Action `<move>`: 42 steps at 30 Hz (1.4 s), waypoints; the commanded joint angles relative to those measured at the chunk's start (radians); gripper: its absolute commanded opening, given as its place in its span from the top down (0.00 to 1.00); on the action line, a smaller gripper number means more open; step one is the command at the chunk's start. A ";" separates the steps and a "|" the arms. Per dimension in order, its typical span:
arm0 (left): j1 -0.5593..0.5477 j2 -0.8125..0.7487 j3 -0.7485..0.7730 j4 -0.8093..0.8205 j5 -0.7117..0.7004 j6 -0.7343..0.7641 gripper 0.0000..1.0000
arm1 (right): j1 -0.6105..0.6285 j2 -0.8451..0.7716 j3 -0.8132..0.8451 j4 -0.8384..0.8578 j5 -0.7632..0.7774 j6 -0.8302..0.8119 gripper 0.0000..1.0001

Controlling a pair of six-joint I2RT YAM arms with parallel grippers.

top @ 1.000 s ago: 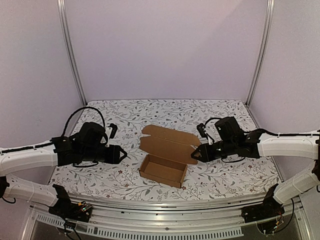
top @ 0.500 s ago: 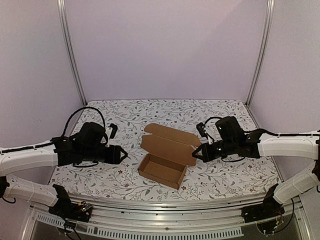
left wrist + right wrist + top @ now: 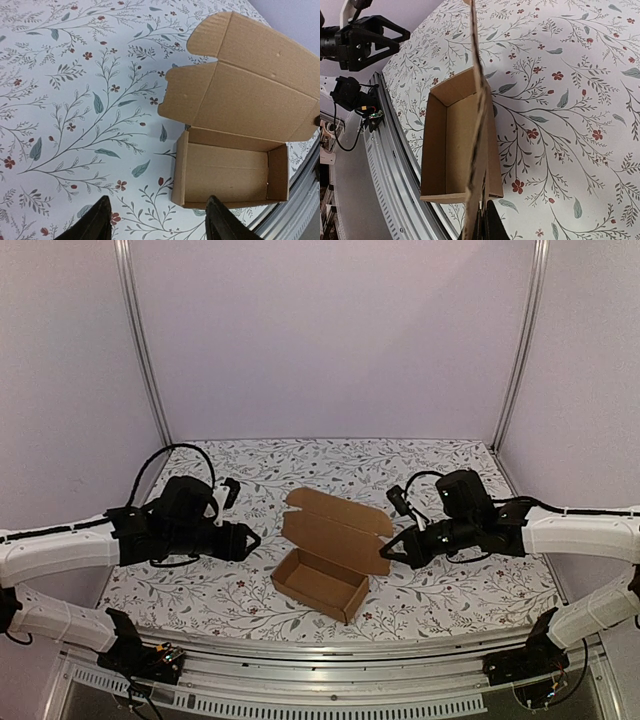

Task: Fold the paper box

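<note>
Top view: box (image 3: pixel 318 585) sits on the floral table (image 3: pixel 470 590), a little toward 6 o'clock from the middle, resting flat, with its long axis running roughly 10 to 4 o'clock. Tray (image 3: pixel 322 578) open and facing up, all four walls standing, nothing inside it. Lid (image 3: pixel 335 538) rises from the tray's far long wall and leans back toward 12 o'clock. It is unfolded, with a tuck flap (image 3: pixel 340 508) along its top edge and a rounded ear at the 9 o'clock end. Left gripper (image 3: pixel 250 540) at 9 o'clock of the box, near but apart, above the table and pointing toward 3 o'clock. Its jaws are spread and hold nothing; in its wrist view the two fingers (image 3: pixel 95 222) frame the tray's near end with bare table between them. Right gripper (image 3: pixel 385 552) at 3 o'clock of the box, pointing toward 9 o'clock, tip right at the lid's 3 o'clock end. Its jaws are closed; the right wrist view shows the lid edge-on, running straight down into the dark fingers, so it appears pinched on that thin edge, though the contact itself is cropped at the picture's bottom. Metal rail (image 3: pixel 330 655) runs along the table's 6 o'clock edge, close to the box.
</note>
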 commanded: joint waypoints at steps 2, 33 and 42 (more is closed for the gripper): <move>0.055 0.049 -0.007 0.094 0.057 0.045 0.36 | -0.005 -0.020 0.017 -0.042 -0.122 -0.078 1.00; 0.108 0.249 -0.058 0.424 0.366 0.112 0.48 | -0.004 -0.043 0.017 -0.099 -0.261 -0.161 1.00; 0.108 0.243 -0.057 0.442 0.396 0.115 0.68 | -0.005 -0.024 0.027 -0.110 -0.261 -0.165 1.00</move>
